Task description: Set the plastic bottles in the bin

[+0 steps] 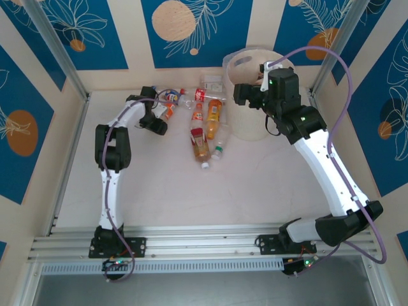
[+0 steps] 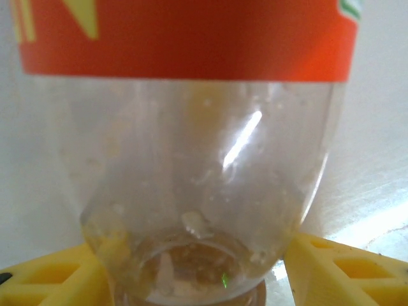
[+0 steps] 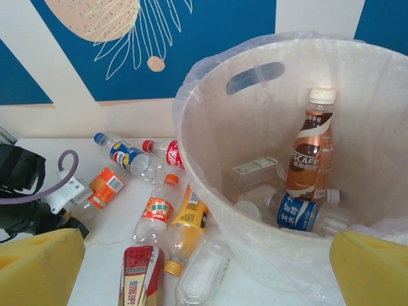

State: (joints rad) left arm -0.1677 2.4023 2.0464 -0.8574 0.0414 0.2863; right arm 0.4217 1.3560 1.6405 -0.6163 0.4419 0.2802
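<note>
Left wrist: left tool part open around orange-labelled bottle; right tool wide apart (by the bin), loose bottles alongside.

i see the bin cream-white under a clear liner. inside the bin, a brown-and-white bottle, white cap. left of the bin, an orange-labelled bottle, clear below. behind the bin, the wall blue with white leaf lines.

- Left arm: reaches forward, elbow folded, wrist low.
- Left gripper: yellow fingers sit open on either side of the orange-labelled bottle, down by its neck.
- Right arm: stretched forward, wrist raised and turned left.
- Right gripper: jaws spread wide.
</note>
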